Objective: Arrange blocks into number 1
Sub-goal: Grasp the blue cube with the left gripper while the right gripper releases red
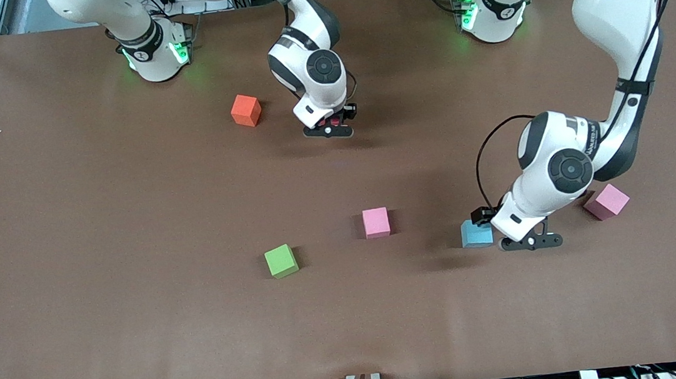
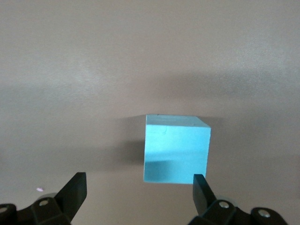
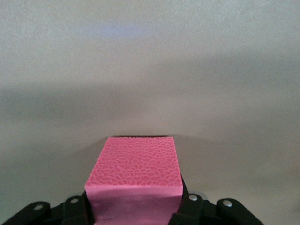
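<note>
Your table (image 1: 140, 336): brown, matt, fine-grained like cloth or felt. Blue cube (image 2: 176, 150): matt, smooth, foam-like. Cube in right gripper (image 3: 136, 218): reddish-pink cube (image 3: 136, 173), top w/ pebbled cell texture, matt. Arm shells: glossy white plastic; finger parts matt blk.

held cube (image 1: 336, 121) (mostly hidden)

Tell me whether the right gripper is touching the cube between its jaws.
Touching. The right wrist view shows the right gripper with its jaws pressed against both sides of the pink cube, with no gap on either side.
</note>
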You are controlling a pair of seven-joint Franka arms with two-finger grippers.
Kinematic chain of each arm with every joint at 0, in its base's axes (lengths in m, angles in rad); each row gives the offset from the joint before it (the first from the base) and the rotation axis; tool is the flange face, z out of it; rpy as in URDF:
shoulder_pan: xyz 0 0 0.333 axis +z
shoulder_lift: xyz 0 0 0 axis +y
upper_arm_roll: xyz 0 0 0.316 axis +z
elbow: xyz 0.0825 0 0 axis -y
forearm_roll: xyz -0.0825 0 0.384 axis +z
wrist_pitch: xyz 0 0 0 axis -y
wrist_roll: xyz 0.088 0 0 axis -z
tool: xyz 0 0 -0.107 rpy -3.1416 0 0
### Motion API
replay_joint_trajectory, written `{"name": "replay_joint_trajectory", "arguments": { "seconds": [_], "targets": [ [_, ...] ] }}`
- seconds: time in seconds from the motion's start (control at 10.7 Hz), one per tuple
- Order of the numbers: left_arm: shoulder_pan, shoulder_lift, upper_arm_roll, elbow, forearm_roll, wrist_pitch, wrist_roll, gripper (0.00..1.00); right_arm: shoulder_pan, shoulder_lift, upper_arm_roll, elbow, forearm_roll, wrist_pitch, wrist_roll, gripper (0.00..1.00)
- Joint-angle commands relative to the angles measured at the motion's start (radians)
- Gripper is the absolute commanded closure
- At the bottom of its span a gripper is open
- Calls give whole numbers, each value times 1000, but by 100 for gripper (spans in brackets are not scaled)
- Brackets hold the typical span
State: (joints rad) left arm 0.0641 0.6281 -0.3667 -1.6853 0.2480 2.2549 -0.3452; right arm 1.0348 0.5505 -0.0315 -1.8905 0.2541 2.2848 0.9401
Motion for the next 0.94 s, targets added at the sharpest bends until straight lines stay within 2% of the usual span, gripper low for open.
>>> {"name": "replay_joint_trajectory", "arguments": {
  "seconds": [0.0, 0.09, 0.19, 0.47, 0.56, 0.66, 0.75, 0.84],
  "targets": [
    [-49, 41, 2, 44, 37, -18, 6, 0, 33, -3, -10, 14, 2, -34, 40, 61],
    [-52, 50, 0, 50, 31, -18, 0, 0, 36, -1, -11, 14, 2, -33, 58, 9],
    [-52, 54, 0, 64, 28, -18, -1, 0, 39, -1, -11, 17, 1, -33, 86, 0],
    [-53, 68, 2, 67, 37, -18, 2, 0, 24, -17, -19, 39, 2, -34, 129, 0],
    [-53, 70, 2, 68, 37, -18, 5, 0, 4, -35, -43, 45, 2, -34, 126, 0],
    [-53, 87, 2, 90, 39, -18, 6, 0, -1, -68, -103, 47, -4, -39, 111, 0],
    [-55, 103, 3, 102, 39, -18, 5, 0, -2, -79, -190, 68, -25, -41, 41, 0],
    [-55, 117, 6, 119, 39, -18, 9, 0, -31, -64, -236, 103, -27, -39, -68, 0]
  ]
}}
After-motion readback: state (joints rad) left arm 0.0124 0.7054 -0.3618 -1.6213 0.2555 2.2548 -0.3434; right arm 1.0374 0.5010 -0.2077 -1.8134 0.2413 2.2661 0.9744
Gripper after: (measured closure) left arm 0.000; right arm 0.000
